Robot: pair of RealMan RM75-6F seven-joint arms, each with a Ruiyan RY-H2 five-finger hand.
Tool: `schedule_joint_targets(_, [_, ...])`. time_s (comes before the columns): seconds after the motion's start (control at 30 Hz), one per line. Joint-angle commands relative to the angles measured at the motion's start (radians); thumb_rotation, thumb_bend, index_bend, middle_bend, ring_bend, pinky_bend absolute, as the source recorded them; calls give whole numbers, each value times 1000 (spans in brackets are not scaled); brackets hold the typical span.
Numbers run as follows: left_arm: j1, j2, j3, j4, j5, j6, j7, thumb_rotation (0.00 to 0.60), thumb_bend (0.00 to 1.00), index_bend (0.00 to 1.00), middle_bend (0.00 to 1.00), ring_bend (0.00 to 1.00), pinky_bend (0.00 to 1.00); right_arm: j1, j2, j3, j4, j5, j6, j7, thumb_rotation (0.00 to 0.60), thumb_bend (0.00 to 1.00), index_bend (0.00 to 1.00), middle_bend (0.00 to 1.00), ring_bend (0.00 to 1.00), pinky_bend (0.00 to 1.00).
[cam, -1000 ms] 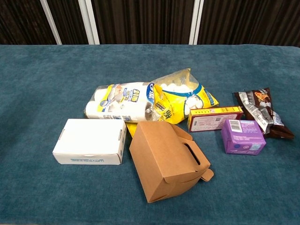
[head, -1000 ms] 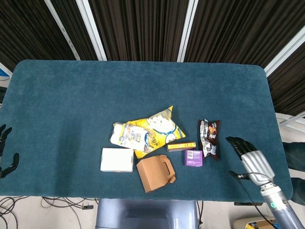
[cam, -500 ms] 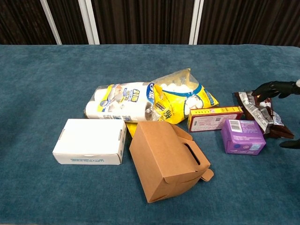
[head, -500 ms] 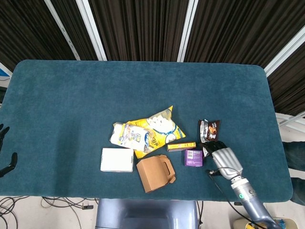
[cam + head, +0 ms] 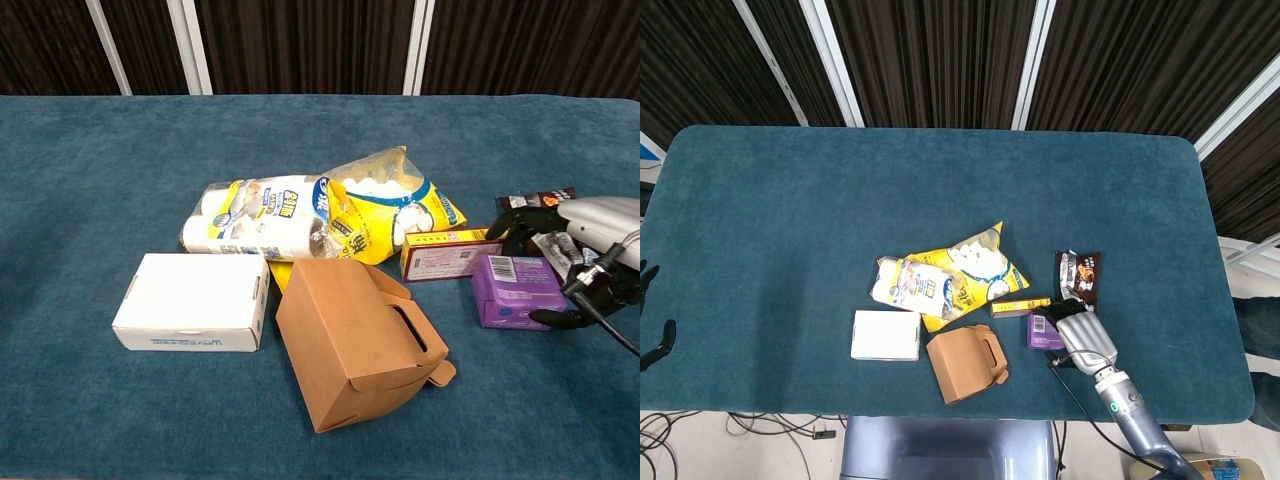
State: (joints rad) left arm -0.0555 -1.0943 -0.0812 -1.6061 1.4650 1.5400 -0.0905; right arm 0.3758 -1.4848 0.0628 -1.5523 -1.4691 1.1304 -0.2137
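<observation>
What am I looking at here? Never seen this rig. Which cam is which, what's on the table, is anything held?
It is a two-armed robot with finger hands, at a table covered in teal cloth. One picture looks down from the robot's head, the other looks forward from its chest.

On the cloth lie a white flat carton, a brown cardboard box with a handle, a yellow snack bag, a white-and-blue wrapped pack, a slim red-and-yellow box, a small purple box and a dark brown snack wrapper.

The right hand hovers at the purple box, fingers spread; nothing is plainly held. The left hand sits open at the table's edge.
</observation>
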Motion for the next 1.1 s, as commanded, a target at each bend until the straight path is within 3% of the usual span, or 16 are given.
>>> schedule_joint_targets(0.03, [0,1,-1,-2,-1,1,0,600,468,13,0,30,11,11,-9,5,10,17,-17,-6,600,301,254,322,246,204])
schedule_joint_targets(0.27, [-1,2,-2,-4,-4,-2,3,600,469,13,0,30,11,32,-24,15,24,47,-41,-25,600,303,255,324,254,204])
schedule_joint_targets(0.37, [-1,3,-2,-5,-5,-4,1,600,469,13,0,30,11,38,-23,14,22,53,-48,-31,600,315,274,370,309,204])
schedule_joint_targets(0.53, [-1,4,-1,-6,-6,-6,2,600,469,13,0,30,11,41,-35,17,28,59,-36,-30,600,444,365,508,456,227])
schedule_joint_targets(0.73, [-1,6,-1,-7,-8,-9,0,600,468,13,0,30,11,36,-41,17,33,50,-13,-2,600,507,379,540,493,238])
schedule_joint_targets(1.1, [-1,8,-1,-11,-10,-13,2,600,469,13,0,30,12,28,90,31,-99,-15,44,164,600,507,379,549,508,238])
